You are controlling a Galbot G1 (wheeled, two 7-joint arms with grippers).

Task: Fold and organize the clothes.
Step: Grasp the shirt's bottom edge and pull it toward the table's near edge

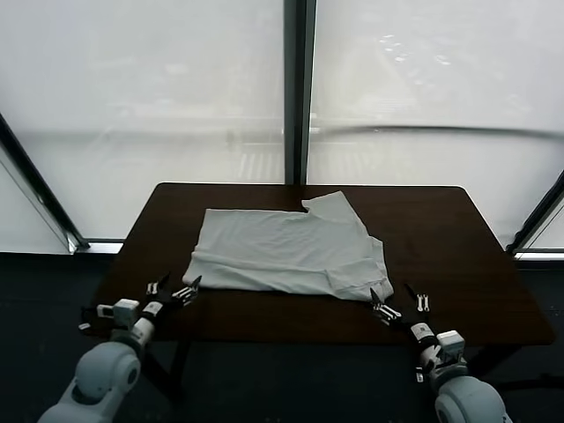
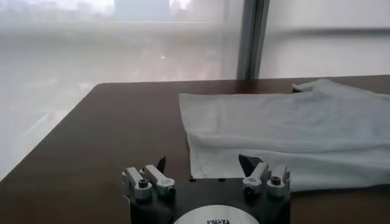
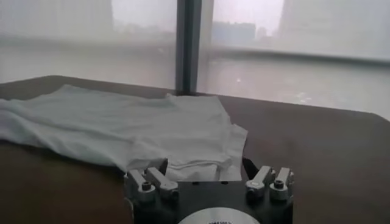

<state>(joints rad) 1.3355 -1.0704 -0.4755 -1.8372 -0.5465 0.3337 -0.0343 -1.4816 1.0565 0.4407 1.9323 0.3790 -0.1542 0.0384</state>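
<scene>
The clothes, one pale grey-white T-shirt [image 1: 286,251], lie folded flat on the dark brown table [image 1: 441,238], plain side up, with a sleeve sticking out at the far right. My left gripper [image 1: 176,287] stands open just off the shirt's near left corner, holding nothing. My right gripper [image 1: 394,296] stands open at the near right corner, also empty. In the left wrist view the shirt [image 2: 286,131] lies just beyond the open gripper [image 2: 204,164]. In the right wrist view the shirt's folded hem [image 3: 140,128] lies right before the open gripper [image 3: 205,165].
Bare table surface runs to the left [image 1: 154,229] and right of the shirt and along the front edge. Behind the table stands a window wall with a dark vertical post [image 1: 298,88]. The floor around the table is dark.
</scene>
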